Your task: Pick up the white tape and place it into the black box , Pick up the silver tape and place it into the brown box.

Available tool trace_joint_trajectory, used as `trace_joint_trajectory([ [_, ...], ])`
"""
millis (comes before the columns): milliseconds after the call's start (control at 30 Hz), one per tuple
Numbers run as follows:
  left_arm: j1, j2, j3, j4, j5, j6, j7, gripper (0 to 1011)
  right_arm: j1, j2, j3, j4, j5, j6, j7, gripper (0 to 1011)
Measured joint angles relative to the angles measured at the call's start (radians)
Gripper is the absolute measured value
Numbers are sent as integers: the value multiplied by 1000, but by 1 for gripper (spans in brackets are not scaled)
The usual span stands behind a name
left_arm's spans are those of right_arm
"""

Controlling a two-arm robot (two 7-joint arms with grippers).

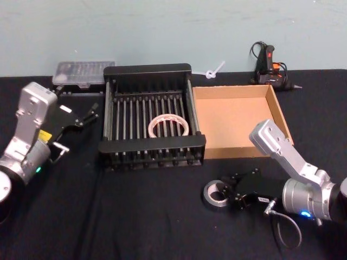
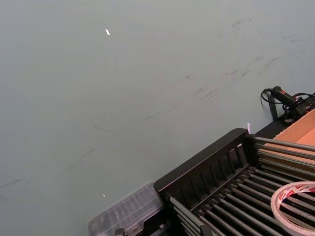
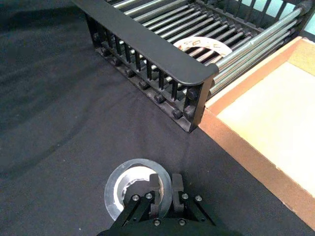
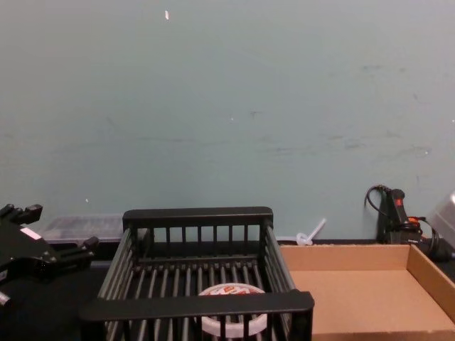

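Note:
The silver tape (image 1: 213, 194) lies flat on the black cloth in front of the gap between the two boxes. My right gripper (image 1: 223, 190) is shut on the roll's near wall, one finger inside the core and one outside (image 3: 166, 189); the silver tape (image 3: 129, 186) rests on the cloth. The white tape (image 1: 169, 127) lies flat on the barred floor of the black box (image 1: 152, 145); its red-marked core (image 2: 298, 201) shows close up. Beside the crate stands the brown box (image 1: 274, 111), holding nothing. Left of the crate my left gripper (image 1: 89, 115) hangs open and holds nothing.
A clear plastic case (image 1: 84, 73) lies behind the crate's back left corner. A black glue gun (image 1: 268, 64) with its cable stands at the back right, near a white plastic tie (image 1: 212, 71). A pale green wall (image 4: 227, 106) closes the table's far side.

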Motion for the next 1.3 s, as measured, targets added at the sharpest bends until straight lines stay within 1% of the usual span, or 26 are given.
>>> trace_joint_trajectory([
  [367, 0, 0, 0, 0, 0, 0, 0, 1001, 0, 0, 0, 0, 0, 0, 0, 158],
  [500, 0, 0, 0, 0, 0, 0, 0, 1001, -5, 6, 5, -7, 2, -13, 9, 158],
  [633, 0, 0, 0, 0, 0, 0, 0, 1001, -12, 10, 25, -24, 13, -20, 5, 158],
  [733, 0, 0, 0, 0, 0, 0, 0, 1001, -15, 10, 52, -39, 21, -29, -15, 158],
  [767, 0, 0, 0, 0, 0, 0, 0, 1001, -15, 10, 52, -39, 21, -29, -15, 158],
  [833, 0, 0, 0, 0, 0, 0, 0, 1001, -13, 4, 69, -44, 22, -36, -35, 158],
  [933, 0, 0, 0, 0, 0, 0, 0, 1001, -4, -15, 104, -45, 23, -41, -78, 158],
  [1067, 0, 0, 0, 0, 0, 0, 0, 1001, 16, -39, 130, -35, 17, -43, -115, 158],
  [1133, 0, 0, 0, 0, 0, 0, 0, 1001, 26, -49, 138, -26, 10, -43, -127, 158],
  [1300, 0, 0, 0, 0, 0, 0, 0, 1001, 71, -89, 155, 21, -19, -37, -167, 158],
])
